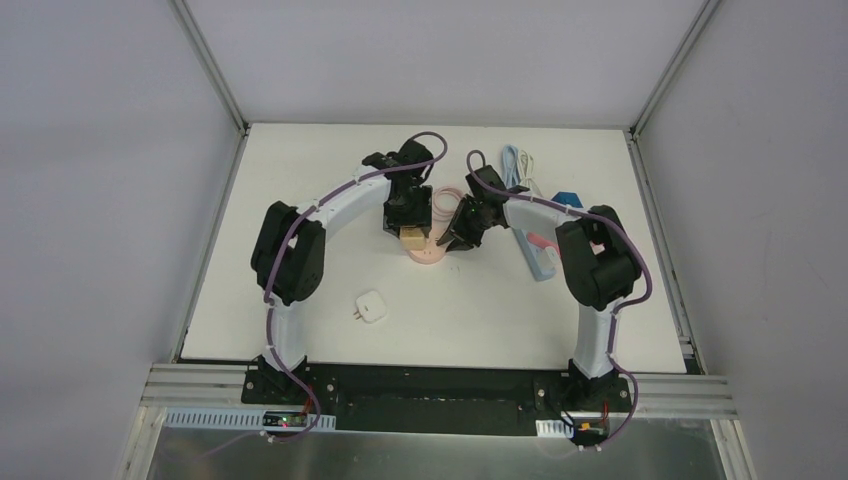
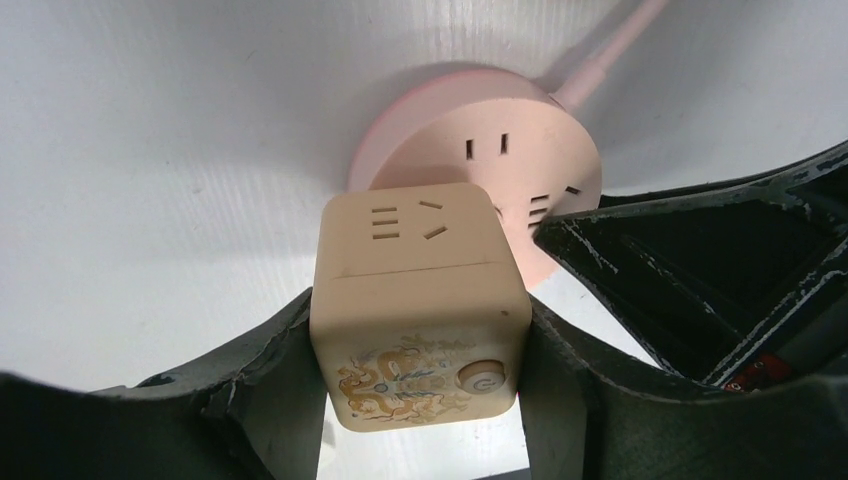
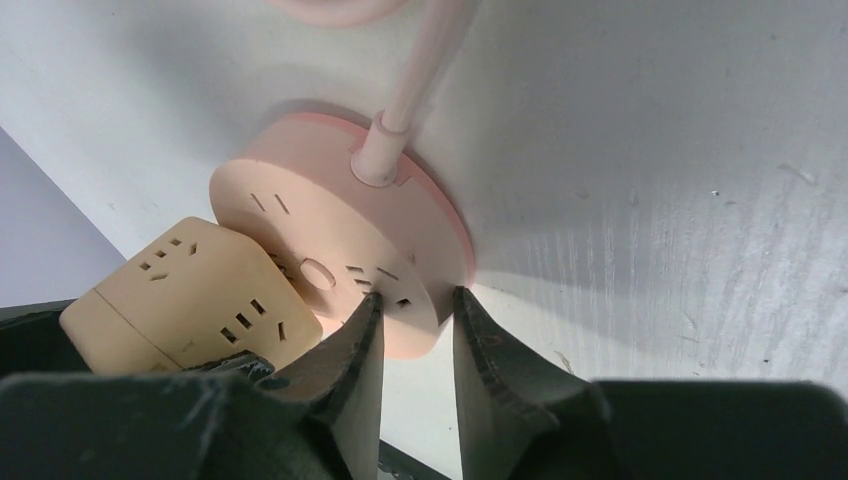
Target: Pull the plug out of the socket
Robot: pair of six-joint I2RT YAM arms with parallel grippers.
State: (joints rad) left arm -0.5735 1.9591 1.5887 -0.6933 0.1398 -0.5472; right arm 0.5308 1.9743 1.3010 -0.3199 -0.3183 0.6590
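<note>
Pink round plastic socket (image 3: 330, 230): flat on white table (image 1: 300, 200), centre, towards far side; light, likely to lift or slide.
Beige plastic cube plug (image 2: 415, 300): on socket's left part; rigid, smooth, light; best taken on two opposite flat sides.
Left claw (image 2: 420, 318): half wide, clamped on cube's sides.
Right claw (image 3: 415, 315): narrow, pinching socket's right rim.

A small white square adapter (image 1: 371, 306) lies near the table's (image 1: 300, 200) front edge. A pale blue power strip (image 1: 543, 268) and loose cables (image 1: 512, 160) sit toward its far right corner.
</note>
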